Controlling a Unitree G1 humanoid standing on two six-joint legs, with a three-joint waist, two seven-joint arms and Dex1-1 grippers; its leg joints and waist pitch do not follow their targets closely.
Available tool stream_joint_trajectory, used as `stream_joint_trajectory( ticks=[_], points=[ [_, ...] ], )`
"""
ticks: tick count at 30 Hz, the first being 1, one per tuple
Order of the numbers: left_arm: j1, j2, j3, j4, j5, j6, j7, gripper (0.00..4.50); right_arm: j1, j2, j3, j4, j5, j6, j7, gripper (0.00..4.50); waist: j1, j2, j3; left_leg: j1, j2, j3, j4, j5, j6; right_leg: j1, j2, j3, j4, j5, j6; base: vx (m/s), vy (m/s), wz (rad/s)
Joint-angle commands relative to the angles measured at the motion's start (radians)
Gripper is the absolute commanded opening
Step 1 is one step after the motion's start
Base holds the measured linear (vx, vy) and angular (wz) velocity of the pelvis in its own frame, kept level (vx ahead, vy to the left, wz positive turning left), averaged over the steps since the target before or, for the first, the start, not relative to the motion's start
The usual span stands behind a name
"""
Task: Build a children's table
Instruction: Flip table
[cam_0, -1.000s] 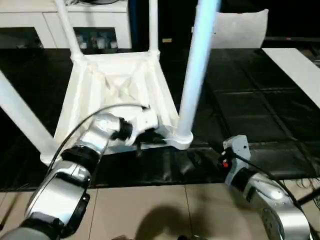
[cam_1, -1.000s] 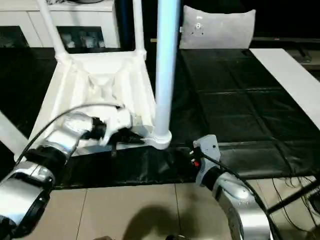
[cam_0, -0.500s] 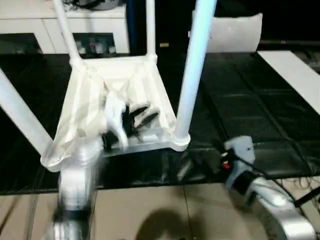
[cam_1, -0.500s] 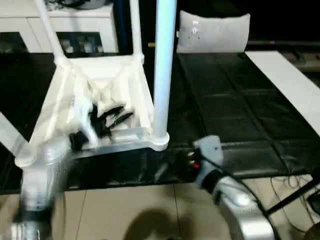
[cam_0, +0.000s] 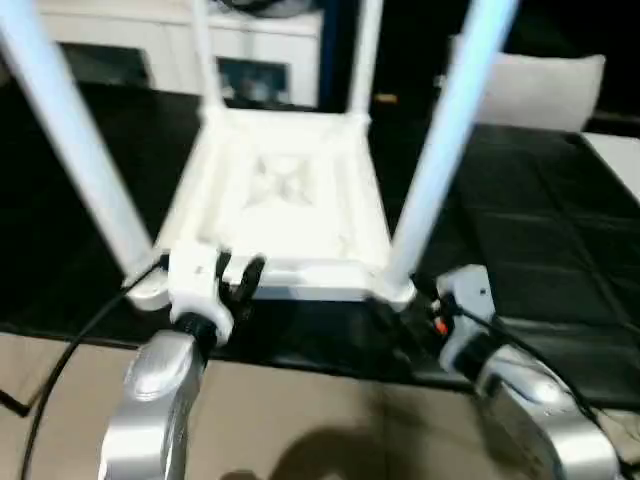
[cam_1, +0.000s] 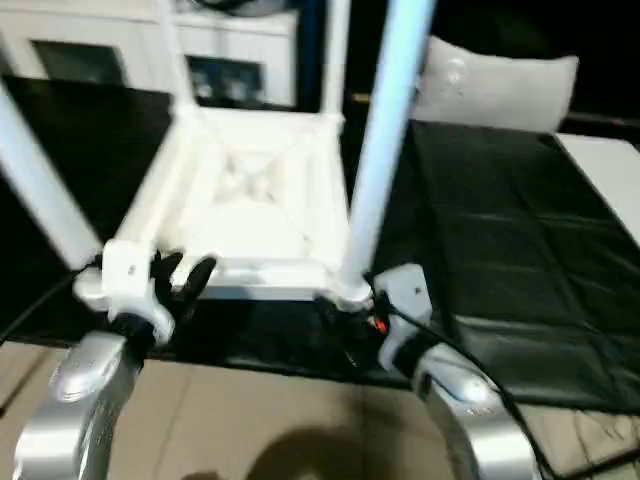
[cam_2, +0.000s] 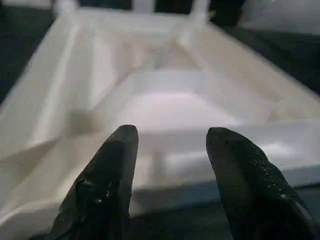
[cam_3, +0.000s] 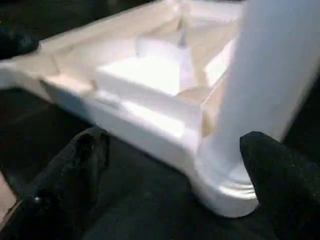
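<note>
Black mat (cam_0: 520, 220), upturned tabletop (cam_0: 285, 200), four legs (cam_0: 440, 140) socketed, both claws spread: left claw (cam_2: 172, 145) at ribbed rim, right claw (cam_3: 175, 165) flanking corner socket (cam_3: 222, 190).

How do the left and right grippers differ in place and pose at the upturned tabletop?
The left gripper sits at the tabletop's near edge beside the near-left leg; the right gripper sits at the near-right corner. The left one's jaws stand partly apart facing the rim; the right one's stand wide, either side of the near-right leg's socket. Neither holds anything.
</note>
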Motion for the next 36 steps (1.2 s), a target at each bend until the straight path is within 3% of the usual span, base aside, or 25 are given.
stream_joint_trajectory(
  ticks=[1,2,3,4,5,6,7,8,9,10,11,12,14,15,16,17,18,23,24,25,30,32,33,34,36],
  points=[
    [0.006,0.001,-0.001,-0.029,0.001,0.032,0.016,2.73,0.003,-0.014,0.013,-0.004,-0.011,-0.015,0.018,4.5,-0.028,0.024,-0.054,0.019,0.112,-0.035,-0.103,-0.062,0.114,0.033,-0.053,0.071,-0.063,-0.118,-0.144,0.005,0.121,-0.04],
    [0.019,0.006,-0.007,-0.039,0.006,0.035,0.014,2.73,0.004,-0.013,0.012,-0.006,-0.004,-0.015,0.022,4.5,-0.03,0.03,-0.053,0.018,0.117,-0.042,-0.11,-0.103,0.087,0.034,-0.054,0.075,-0.059,-0.075,-0.14,0.005,0.121,-0.04],
    [0.043,0.013,-0.014,-0.054,0.016,0.041,0.016,2.73,-0.002,-0.012,0.015,-0.008,-0.003,-0.016,0.021,4.5,-0.042,0.022,-0.044,0.01,0.106,-0.032,-0.123,-0.221,0.041,0.04,-0.062,0.083,-0.069,-0.071,-0.131,-0.022,0.101,-0.04],
    [0.045,0.013,-0.014,-0.056,0.017,0.042,0.018,2.73,-0.003,-0.013,0.015,-0.008,-0.004,-0.016,0.021,4.5,-0.052,0.015,-0.041,0.007,0.09,-0.024,-0.127,-0.323,0.001,0.044,-0.072,0.089,-0.083,-0.146,-0.126,-0.06,0.071,-0.08],
    [0.07,-0.003,-0.002,-0.082,0.024,0.076,0.053,2.73,-0.016,-0.014,0.025,-0.005,0.003,-0.013,0.031,4.5,-0.059,0.009,-0.033,0.005,0.074,-0.016,-0.127,-0.409,-0.024,0.038,-0.077,0.094,-0.099,-0.28,-0.104,-0.06,0.071,-0.08],
    [0.07,-0.003,-0.002,-0.082,0.024,0.076,0.053,2.73,-0.016,-0.014,0.025,-0.005,0.003,-0.013,0.031,4.5,-0.066,0.004,-0.029,0.005,0.069,-0.015,-0.124,-0.437,-0.03,0.035,-0.082,0.096,-0.108,-0.351,-0.088,-0.065,0.043,-0.11],
    [0.077,-0.007,0.004,-0.09,0.024,0.086,0.061,2.73,-0.019,-0.013,0.029,-0.003,0.004,-0.01,0.031,4.5,-0.071,0.002,-0.025,0.005,0.059,-0.015,-0.119,-0.465,-0.034,0.03,-0.089,0.095,-0.127,-0.491,-0.046,0.0,0.0,0.0],
    [0.104,-0.014,0.008,-0.129,0.036,0.114,0.089,2.73,-0.034,-0.01,0.037,0.001,0.026,-0.014,0.053,4.5,-0.076,0.001,-0.025,0.013,0.058,-0.016,-0.112,-0.48,-0.035,0.021,-0.095,0.095,-0.14,-0.563,-0.02,0.0,0.0,0.0],
    [0.118,-0.017,0.01,-0.152,0.039,0.121,0.102,2.73,-0.039,-0.009,0.043,-0.001,0.03,-0.018,0.06,4.5,-0.081,-0.011,-0.024,0.012,0.056,-0.015,-0.11,-0.475,-0.031,0.02,-0.095,0.094,-0.144,-0.584,-0.011,0.0,0.0,0.0],
    [0.138,-0.02,0.012,-0.186,0.039,0.132,0.112,2.73,-0.047,-0.003,0.052,0.004,0.044,-0.035,0.081,4.5,-0.089,-0.006,-0.021,0.009,0.054,-0.017,-0.109,-0.475,-0.025,0.018,-0.096,0.09,-0.147,-0.62,0.004,0.0,0.0,0.0],
    [0.139,-0.02,0.012,-0.188,0.039,0.132,0.113,2.73,-0.048,-0.002,0.052,0.004,0.044,-0.036,0.082,4.5,-0.097,-0.013,-0.019,0.009,0.053,-0.019,-0.106,-0.485,-0.02,0.015,-0.096,0.082,-0.154,-0.665,0.023,0.0,0.0,0.0],
    [0.148,-0.015,0.011,-0.21,0.044,0.148,0.123,2.73,-0.054,-0.002,0.06,0.011,0.048,-0.047,0.094,4.5,-0.102,-0.011,-0.02,0.017,0.048,-0.016,-0.098,-0.487,-0.018,0.008,-0.096,0.078,-0.166,-0.689,0.036,0.0,0.0,0.0],
    [0.149,-0.022,0.017,-0.24,0.055,0.181,0.149,2.73,-0.072,0.016,0.057,0.033,0.035,-0.047,0.064,4.5,-0.109,-0.014,-0.021,0.016,0.05,-0.018,-0.102,-0.481,-0.015,0.01,-0.09,0.073,-0.164,-0.663,0.038,0.0,0.0,0.0],
    [0.145,-0.03,0.024,-0.251,0.062,0.195,0.164,2.73,-0.08,0.023,0.053,0.037,0.041,-0.027,0.053,4.5,-0.11,-0.025,-0.021,0.014,0.051,-0.017,-0.103,-0.478,-0.013,0.011,-0.088,0.071,-0.164,-0.655,0.039,0.0,0.0,0.0],
    [0.141,-0.037,0.032,-0.261,0.064,0.21,0.176,2.73,-0.088,0.029,0.05,0.039,0.048,-0.007,0.048,4.5,-0.11,-0.016,-0.021,0.013,0.054,-0.021,-0.107,-0.478,-0.014,0.014,-0.089,0.07,-0.16,-0.629,0.033,0.0,0.0,0.0],
    [0.136,-0.04,0.043,-0.265,0.068,0.218,0.188,2.73,-0.095,0.033,0.052,0.039,0.058,0.006,0.054,4.5,-0.112,-0.021,-0.021,0.013,0.055,-0.02,-0.108,-0.481,-0.015,0.014,-0.087,0.07,-0.159,-0.613,0.031,0.0,0.0,0.0],
    [0.128,-0.045,0.057,-0.267,0.076,0.217,0.209,2.73,-0.109,0.034,0.056,0.05,0.06,0.005,0.065,4.5,-0.109,-0.017,-0.02,0.019,0.055,-0.02,-0.108,-0.489,-0.017,0.007,-0.085,0.073,-0.161,-0.604,0.029,0.0,0.0,0.0],
    [0.107,-0.043,0.112,-0.251,0.111,0.201,0.294,2.73,-0.192,0.038,0.067,0.142,0.038,-0.073,0.09,4.5,-0.108,-0.015,-0.023,0.015,0.059,-0.022,-0.114,-0.496,-0.023,0.011,-0.085,0.079,-0.15,-0.523,0.001,0.0,0.0,0.0],
    [0.091,-0.037,0.128,-0.246,0.114,0.194,0.307,2.73,-0.232,0.049,0.046,0.184,0.044,-0.094,0.083,4.5,-0.105,-0.008,-0.024,0.016,0.059,-0.022,-0.114,-0.49,-0.024,0.011,-0.085,0.081,-0.147,-0.506,-0.006,0.0,0.0,0.0],
    [0.087,-0.032,0.131,-0.245,0.117,0.191,0.309,2.73,-0.247,0.052,0.036,0.201,0.042,-0.102,0.075,4.5,-0.104,-0.012,-0.027,0.015,0.059,-0.019,-0.114,-0.469,-0.021,0.011,-0.086,0.087,-0.142,-0.468,-0.024,0.0,0.0,0.0],
    [0.066,0.048,0.107,-0.211,0.131,0.189,0.263,2.73,-0.332,0.04,-0.038,0.315,0.011,-0.151,-0.006,4.5,-0.087,-0.012,-0.039,0.006,0.063,-0.007,-0.115,-0.312,-0.005,0.018,-0.082,0.105,-0.111,-0.276,-0.097,0.0,0.0,0.0],
    [0.041,0.066,0.11,-0.193,0.103,0.187,0.233,2.73,-0.352,0.015,-0.065,0.37,-0.009,-0.183,-0.034,4.5,-0.076,-0.009,-0.046,0.01,0.067,0.001,-0.111,-0.242,-0.005,0.02,-0.082,0.109,-0.099,-0.191,-0.128,0.0,0.0,0.0],
    [0.04,0.067,0.109,-0.192,0.101,0.185,0.231,2.73,-0.352,0.014,-0.065,0.371,-0.009,-0.184,-0.032,4.5,-0.073,-0.012,-0.047,0.009,0.065,0.004,-0.11,-0.22,-0.002,0.021,-0.082,0.109,-0.098,-0.17,-0.137,0.0,0.0,0.0],
    [0.035,0.075,0.103,-0.183,0.091,0.177,0.215,2.73,-0.349,0.009,-0.059,0.375,-0.008,-0.192,-0.015,4.5,-0.064,-0.011,-0.053,0.004,0.064,0.008,-0.105,-0.135,0.012,0.03,-0.083,0.111,-0.084,-0.079,-0.16,0.0,0.0,0.0],
    [0.03,0.079,0.093,-0.17,0.077,0.177,0.198,2.73,-0.327,0.016,-0.039,0.354,-0.007,-0.189,0.0,4.5,-0.058,-0.013,-0.057,0.001,0.064,0.011,-0.1,-0.05,0.042,0.037,-0.084,0.111,-0.074,0.005,-0.177,0.0,0.0,0.0]
  ],
)
